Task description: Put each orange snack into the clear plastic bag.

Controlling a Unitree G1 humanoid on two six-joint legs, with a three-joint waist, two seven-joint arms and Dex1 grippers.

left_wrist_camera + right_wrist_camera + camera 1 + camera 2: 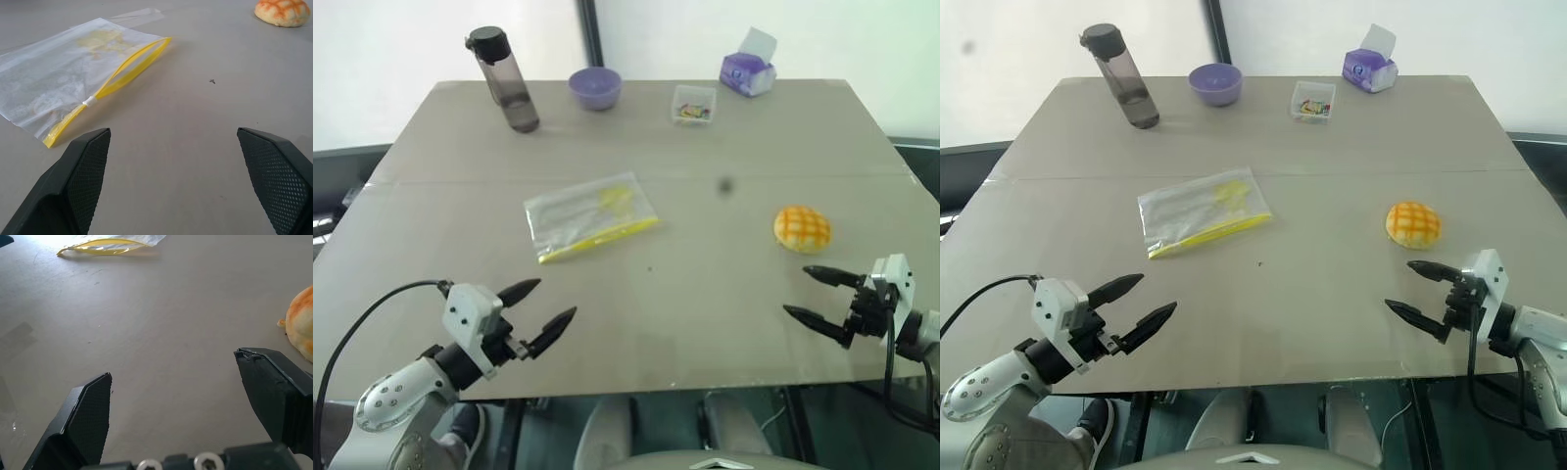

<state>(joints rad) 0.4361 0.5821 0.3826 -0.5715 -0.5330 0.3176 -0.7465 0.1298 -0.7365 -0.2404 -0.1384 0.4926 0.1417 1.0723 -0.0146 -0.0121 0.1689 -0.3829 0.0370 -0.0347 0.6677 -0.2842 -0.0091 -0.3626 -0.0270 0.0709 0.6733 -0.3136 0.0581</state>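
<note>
Our left end effector (541, 303) and right end effector (814, 294) apart, empty | bun (802, 228) on bench (705, 294), outside bag (589, 215) | bagging not begun

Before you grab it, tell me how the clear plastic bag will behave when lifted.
The clear plastic bag lies flat and thin on the table, so it will probably flop and sag. It looks very light and may slide when pushed. Its yellow seal strip bows open in part, likely the stiffest edge to pinch.

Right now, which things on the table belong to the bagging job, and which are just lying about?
Job: round orange criss-cross bun; flat clear zip bag with yellow seal strip.

Lying about: dark water bottle; purple bowl; small clear box; purple tissue pack.
</note>
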